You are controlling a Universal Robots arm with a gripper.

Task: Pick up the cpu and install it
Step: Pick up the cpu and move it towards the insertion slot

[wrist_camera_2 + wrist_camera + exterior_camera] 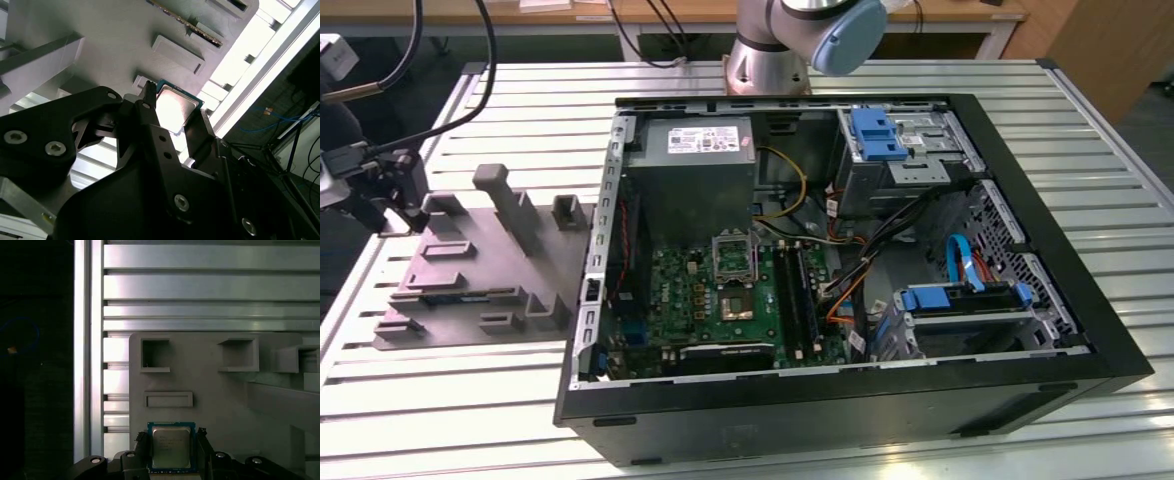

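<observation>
We see the cpu (171, 447) pinched on two opposite edges by the gripper (175, 107) jaws (one dark jaw each side), just over a corner of the grey tray (225, 405), close to the slatted worktop (200, 285) edge.

cpu (179, 103) in the tool (174, 107) grip, grey tray (100, 30) beyond
</observation>
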